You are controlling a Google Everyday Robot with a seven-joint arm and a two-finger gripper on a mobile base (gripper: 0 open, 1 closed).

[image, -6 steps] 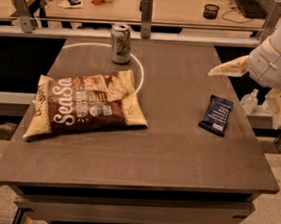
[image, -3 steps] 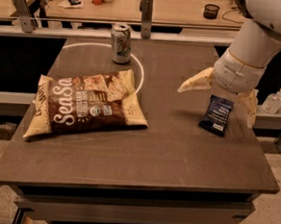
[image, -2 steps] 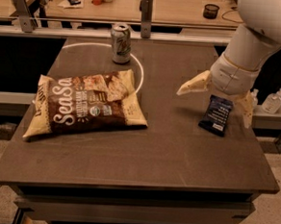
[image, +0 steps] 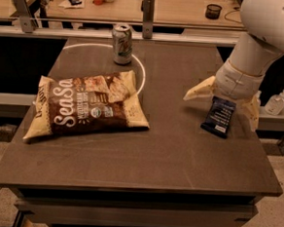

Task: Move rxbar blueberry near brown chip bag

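The rxbar blueberry [image: 219,116] is a small dark navy wrapper with white text, lying flat on the right side of the dark table [image: 144,154]. My gripper [image: 224,102] hangs over the bar's far end, open, with one cream finger to its left [image: 198,91] and one to its right [image: 253,111]. The brown chip bag [image: 86,105], with white "SeaSa" lettering, lies flat on the left half of the table, well apart from the bar.
A silver soda can [image: 122,44] stands upright at the back of the table inside a white painted circle. A small clear bottle [image: 276,102] sits off the table's right edge. A rail with metal posts [image: 148,9] runs behind the table.
My arm has swung in from the right and come down over the bar, its fingers now straddling it. The bar, the bag and the can have not moved.
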